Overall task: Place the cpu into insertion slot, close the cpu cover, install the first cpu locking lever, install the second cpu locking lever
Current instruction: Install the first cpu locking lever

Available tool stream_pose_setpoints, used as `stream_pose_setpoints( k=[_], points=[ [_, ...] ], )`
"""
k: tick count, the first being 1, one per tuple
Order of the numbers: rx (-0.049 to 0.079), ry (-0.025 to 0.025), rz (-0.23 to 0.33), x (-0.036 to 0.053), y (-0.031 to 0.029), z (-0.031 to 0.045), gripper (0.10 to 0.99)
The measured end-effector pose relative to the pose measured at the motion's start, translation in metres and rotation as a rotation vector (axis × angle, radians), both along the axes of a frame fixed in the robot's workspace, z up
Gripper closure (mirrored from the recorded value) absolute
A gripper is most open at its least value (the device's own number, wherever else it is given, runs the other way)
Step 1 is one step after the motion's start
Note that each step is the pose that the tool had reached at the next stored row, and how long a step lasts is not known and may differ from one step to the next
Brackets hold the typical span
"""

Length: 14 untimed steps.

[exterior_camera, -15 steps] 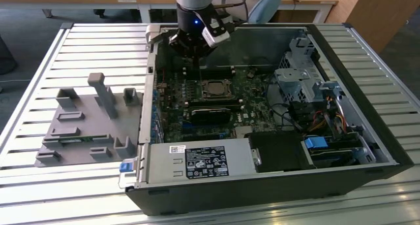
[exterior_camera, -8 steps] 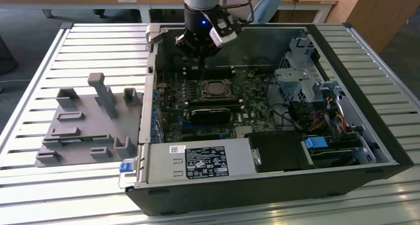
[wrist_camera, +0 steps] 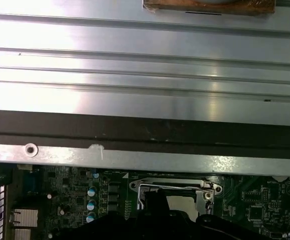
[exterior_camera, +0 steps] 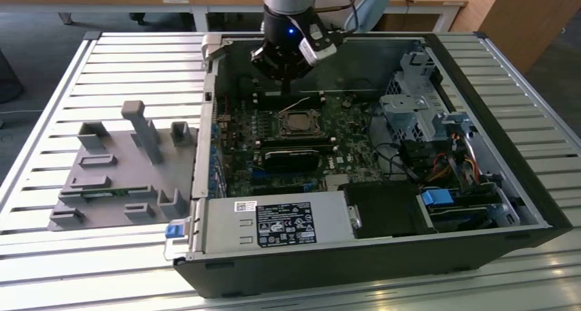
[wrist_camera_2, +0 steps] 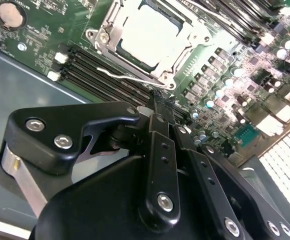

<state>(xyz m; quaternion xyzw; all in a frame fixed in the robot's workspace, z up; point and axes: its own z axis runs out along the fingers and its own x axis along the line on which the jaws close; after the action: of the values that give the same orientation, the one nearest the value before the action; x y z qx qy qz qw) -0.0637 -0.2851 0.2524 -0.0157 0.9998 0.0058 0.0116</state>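
The cpu lies flat in the insertion slot on the green board, its silver top showing. Around the chip, the cpu cover lies down as a metal frame. Two thin wire locking levers stand loose, one on each side of the socket, and one rises above the board in the exterior view too. My gripper hangs over the board just behind the socket, fingers together and holding nothing, its tip close to one lever's hinge end. In the exterior view the gripper is at the case's far side.
The open computer case sits on a slatted metal table. A power supply fills the near side and a drive cage stands at the exterior view's right. A grey parts fixture is outside on the left. Memory slots run beside the socket.
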Motion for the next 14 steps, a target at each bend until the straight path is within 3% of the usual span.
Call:
stream_pose_setpoints(
  k=[4, 7, 14],
  points=[
    [0.002, -0.0001, 0.000, 0.0002, 0.0001, -0.0005, 0.980],
    [0.032, -0.0001, 0.000, 0.0002, 0.0001, -0.0023, 0.980],
    [0.036, -0.0006, -0.002, 0.0011, 0.0001, -0.0087, 0.980]
  ],
)
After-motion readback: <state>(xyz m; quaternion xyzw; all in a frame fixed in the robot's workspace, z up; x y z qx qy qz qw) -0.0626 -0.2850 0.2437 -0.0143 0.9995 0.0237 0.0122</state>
